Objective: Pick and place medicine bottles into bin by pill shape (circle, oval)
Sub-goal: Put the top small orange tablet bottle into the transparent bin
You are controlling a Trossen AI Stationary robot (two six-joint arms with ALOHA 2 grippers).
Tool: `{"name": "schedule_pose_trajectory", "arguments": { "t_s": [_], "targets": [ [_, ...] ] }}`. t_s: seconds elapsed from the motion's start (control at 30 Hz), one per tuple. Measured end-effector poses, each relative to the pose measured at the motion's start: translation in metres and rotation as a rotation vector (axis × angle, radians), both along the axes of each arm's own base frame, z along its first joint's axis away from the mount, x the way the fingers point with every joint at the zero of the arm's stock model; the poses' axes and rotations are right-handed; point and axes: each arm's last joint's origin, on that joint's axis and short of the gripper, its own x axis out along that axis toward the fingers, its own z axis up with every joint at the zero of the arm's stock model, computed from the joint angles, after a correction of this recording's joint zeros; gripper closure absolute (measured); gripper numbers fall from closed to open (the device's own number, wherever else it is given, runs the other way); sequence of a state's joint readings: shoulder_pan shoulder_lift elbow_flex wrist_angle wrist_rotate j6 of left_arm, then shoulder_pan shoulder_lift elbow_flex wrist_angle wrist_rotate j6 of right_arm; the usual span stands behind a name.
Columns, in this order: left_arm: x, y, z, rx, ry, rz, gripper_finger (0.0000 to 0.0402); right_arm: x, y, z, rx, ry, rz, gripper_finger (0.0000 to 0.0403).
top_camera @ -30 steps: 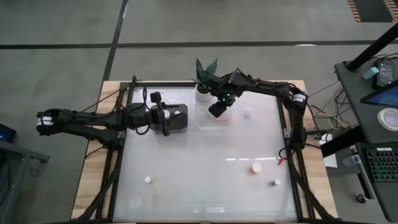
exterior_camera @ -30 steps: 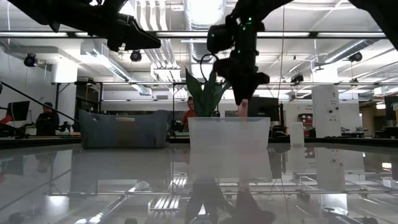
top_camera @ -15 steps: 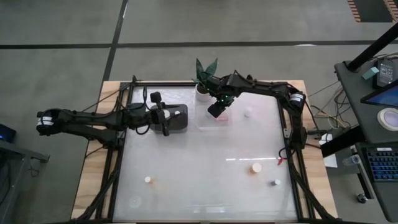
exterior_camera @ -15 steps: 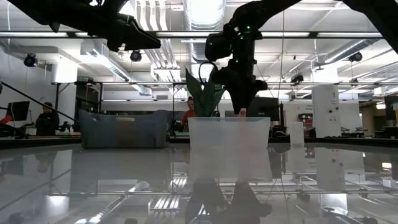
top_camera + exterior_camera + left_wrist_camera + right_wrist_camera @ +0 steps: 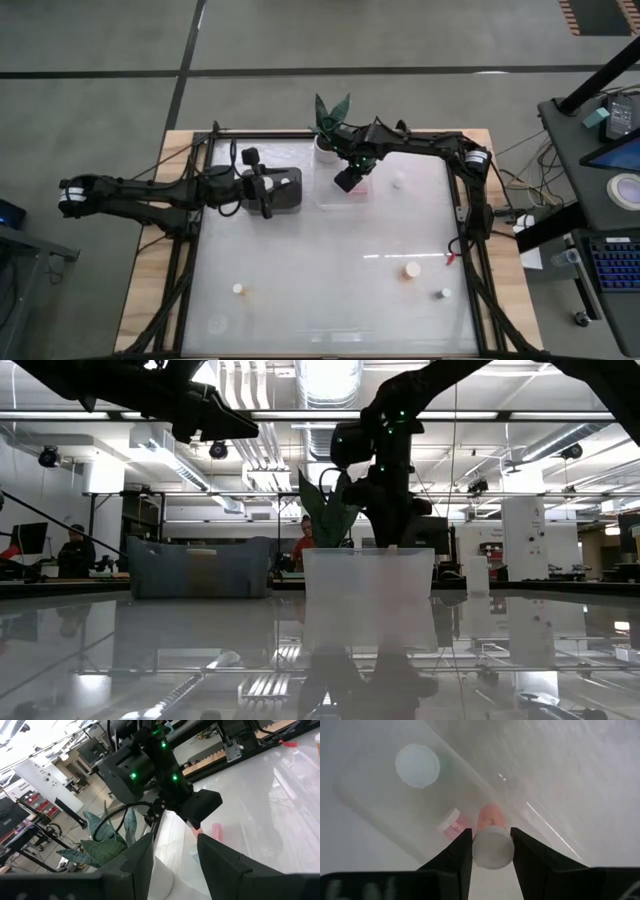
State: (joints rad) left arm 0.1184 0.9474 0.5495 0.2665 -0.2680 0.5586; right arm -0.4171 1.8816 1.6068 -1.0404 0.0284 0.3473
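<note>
My right gripper [image 5: 346,180] is shut on a pink medicine bottle [image 5: 489,816] with a white cap, lowered into the clear bin [image 5: 345,197] near the potted plant [image 5: 328,122]. Inside the bin lie another pink bottle [image 5: 452,823] and a white-capped one [image 5: 417,765]. My left gripper [image 5: 268,191] hovers open and empty over the dark grey bin [image 5: 288,190]. Loose bottles stand on the table: a white one [image 5: 398,182], an amber one [image 5: 410,270], a white one [image 5: 445,293] and a small one [image 5: 238,288]. My right gripper pinches the pink bottle by its white cap [image 5: 492,854] between its two fingers, one on each side. The fingers come from above, pointing down. The bottle hangs below them, body down, inside the clear bin; whether it touches the bin's floor I cannot tell.
The potted plant stands just behind the clear bin at the table's far edge. The two bins sit side by side at the far middle. The table's raised frame [image 5: 462,215] runs along its sides.
My right gripper has gone down into the clear bin, still shut on the pink bottle; the bottle, earlier showing above the bin's rim in the low view, is now behind the bin's wall.
</note>
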Motion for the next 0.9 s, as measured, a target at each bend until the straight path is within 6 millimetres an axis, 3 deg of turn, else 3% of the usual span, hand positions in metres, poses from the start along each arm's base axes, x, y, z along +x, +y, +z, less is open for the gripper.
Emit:
{"name": "schedule_pose_trajectory", "arguments": {
  "t_s": [0.9],
  "targets": [
    [0.0,0.0,0.0,0.0,0.0,0.0,0.0264,-0.003,0.002,-0.012,0.009,0.015,0.006,0.0294]
  ]
}}
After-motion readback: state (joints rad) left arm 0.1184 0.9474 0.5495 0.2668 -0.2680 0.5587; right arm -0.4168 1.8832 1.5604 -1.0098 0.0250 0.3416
